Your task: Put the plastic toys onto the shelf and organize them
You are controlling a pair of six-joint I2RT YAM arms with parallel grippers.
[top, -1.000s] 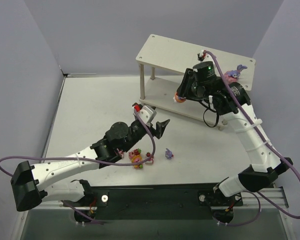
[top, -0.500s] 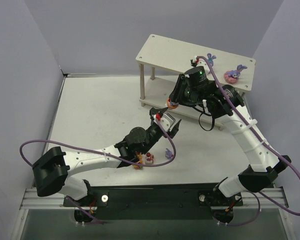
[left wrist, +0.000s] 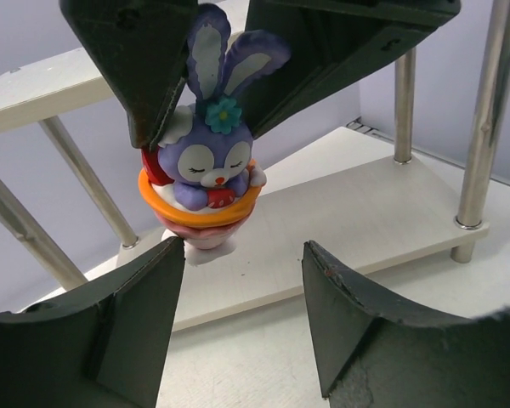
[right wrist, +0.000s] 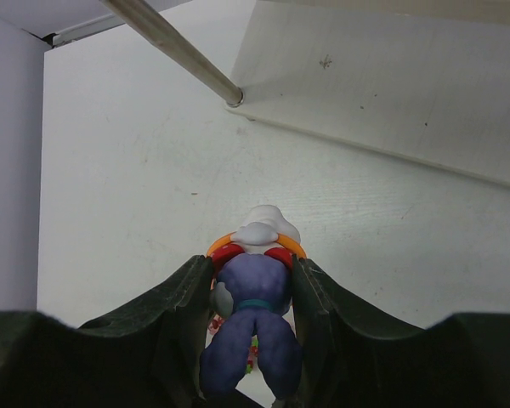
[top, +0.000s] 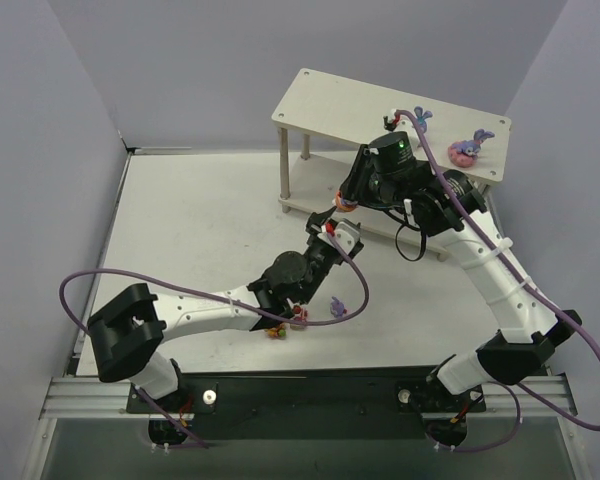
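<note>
Your right gripper (right wrist: 252, 272) is clamped on the bunny in the orange cup (left wrist: 208, 170). 1 finger sits on each flank and the head is up, so it stays upright and would land on its base. It hangs just off the near-left corner of the shelf (top: 320, 95), beside the lower board (left wrist: 357, 195). From the right wrist it looks to be over the table (top: 200, 220), not on the wood yet. Your left gripper (left wrist: 242, 246) points straight at that bunny with its jaws partly apart and nothing between them. The tips are just short of the cup's foot, 1 each side. That reads like a hand-off or a steadying move; I can't tell which. If it is a hand-off, the cup rim is the widest part, so take it below the rim and don't let the right side release before the left has it. 2 toys already stand on the top board (top: 365, 105) at the far right: a purple bunny (top: 421, 116) and a pink-based bunny (top: 468, 149). They are spaced apart, so there is bare board to their left. Still on the table are a small cluster (top: 280, 322) tucked against the left arm and a lone purple toy (top: 337, 306) just right of it. Task roughly a third done.
</note>
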